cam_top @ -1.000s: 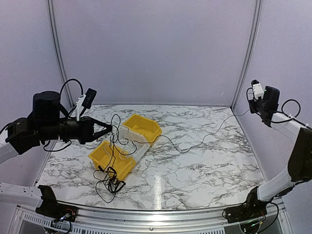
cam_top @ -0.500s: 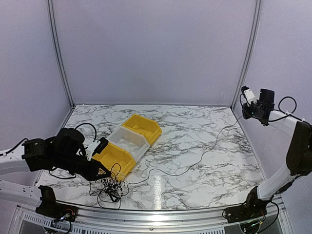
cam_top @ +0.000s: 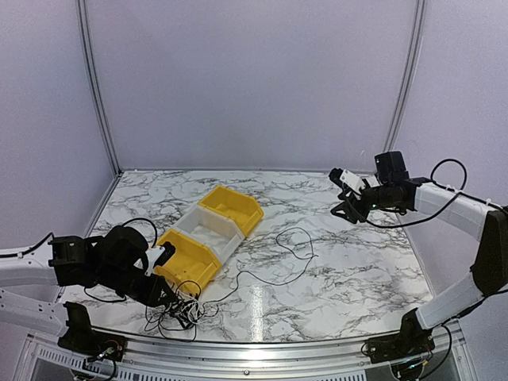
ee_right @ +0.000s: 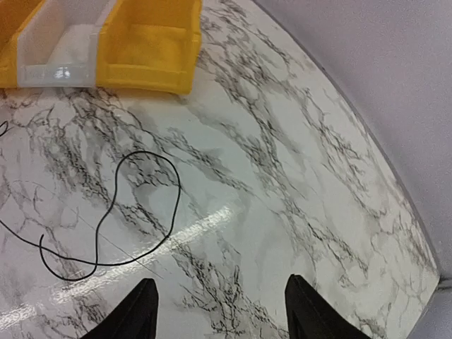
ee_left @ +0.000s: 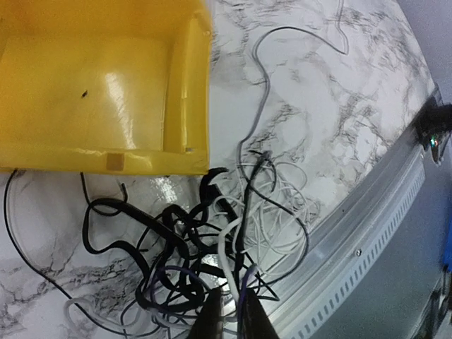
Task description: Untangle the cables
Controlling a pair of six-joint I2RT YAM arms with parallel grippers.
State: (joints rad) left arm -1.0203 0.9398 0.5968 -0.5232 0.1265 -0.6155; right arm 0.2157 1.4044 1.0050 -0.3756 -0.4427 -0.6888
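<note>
Right arm has swung in from the far right corner since half a second ago, and my right gripper (cam_top: 341, 211) now hangs over the far right part of the worktop (cam_top: 357, 270), its fingers apart with nothing between them in the right wrist view (ee_right: 220, 307). With that move, the long black strand (cam_top: 295, 238), which had run up toward that gripper, has dropped. It lies slack on the marble, curling into an open loop near the middle, well apart from the right gripper. My left arm has settled a little lower at the near left, and the tangle has barely shifted. From the left wrist camera I see the left gripper (ee_left: 231, 318) with its fingertips drawn nearly together, opening loosely around strands at the near side of the cables (ee_left: 205, 261). A white cord runs straight down into the narrow gap between them. The cables sit in a loose heap of black and white loops at the near left of the worktop, just beside the near yellow bin (cam_top: 186, 260) and close to the metal rail (ee_left: 367, 233) along the near edge. Beyond that bin, a white bin (cam_top: 210, 230) and a far yellow bin (cam_top: 232, 208) continue the diagonal row, each touching the next.
</note>
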